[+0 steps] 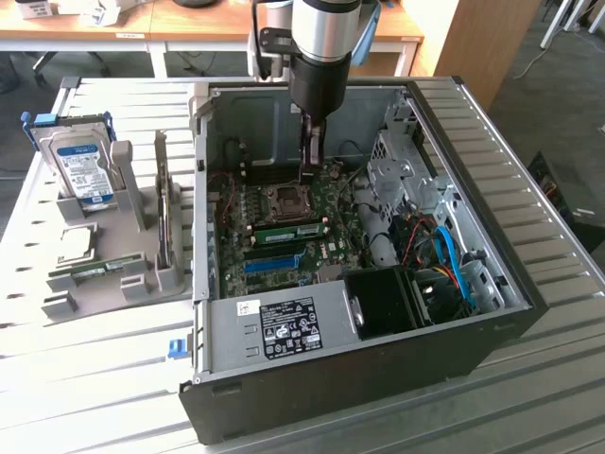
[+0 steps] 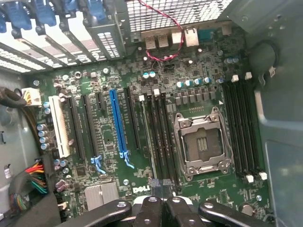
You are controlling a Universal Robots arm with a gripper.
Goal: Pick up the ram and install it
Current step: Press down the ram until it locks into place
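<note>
End effector [image 1: 308, 176] shut above motherboard [image 1: 284, 232]

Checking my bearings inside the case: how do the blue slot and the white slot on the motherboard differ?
The blue slot is narrow and longer; the white slot is wider and shorter. The blue slot sits nearer the CPU socket; the white slot is nearer the cable bundle. Both are empty and run parallel.

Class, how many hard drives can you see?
1: the hard drive stands upright in the grey tray, on the exterior view's left. Others may hide inside the case.
</note>
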